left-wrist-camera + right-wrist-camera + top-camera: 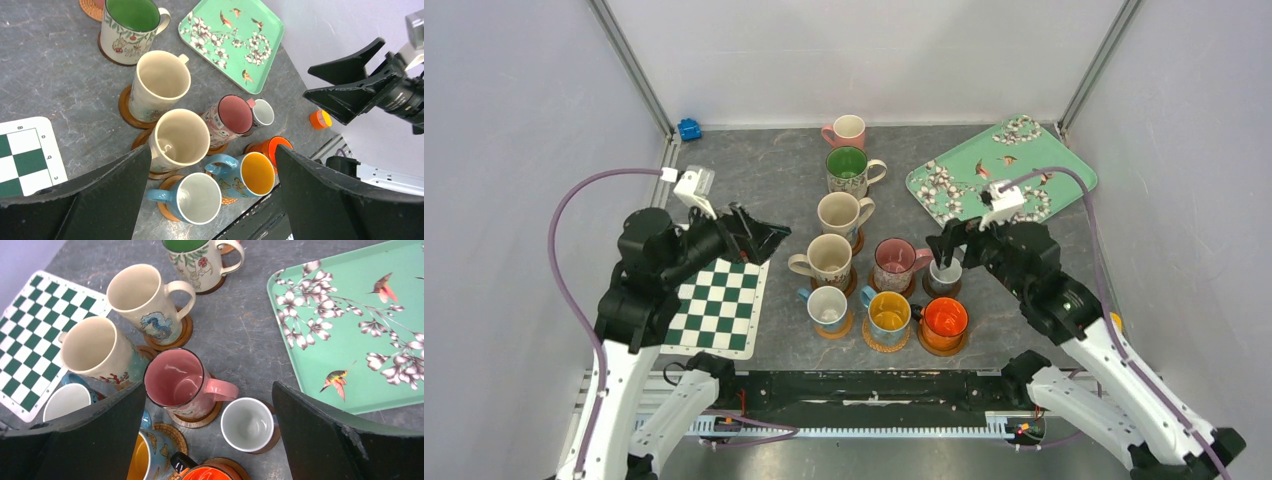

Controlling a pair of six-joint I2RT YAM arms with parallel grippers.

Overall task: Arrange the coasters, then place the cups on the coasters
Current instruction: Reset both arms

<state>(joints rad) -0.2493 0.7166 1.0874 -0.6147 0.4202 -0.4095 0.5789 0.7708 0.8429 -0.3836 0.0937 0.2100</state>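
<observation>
Both jaws are spread. White cup (248, 424) sits on its coaster (270, 441) under the right jaws. Looks done; lift away.

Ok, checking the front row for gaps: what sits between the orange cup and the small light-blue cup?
The blue cup with a yellow inside, on a woven coaster; top view shows it.

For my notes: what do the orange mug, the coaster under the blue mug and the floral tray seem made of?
Orange mug: likely glazed ceramic, glossy, opaque.
Coaster: woven rattan-like fibre, matte, weave visible.
Tray: smooth printed surface, raised rim; plastic or coated metal, can't tell.
</observation>
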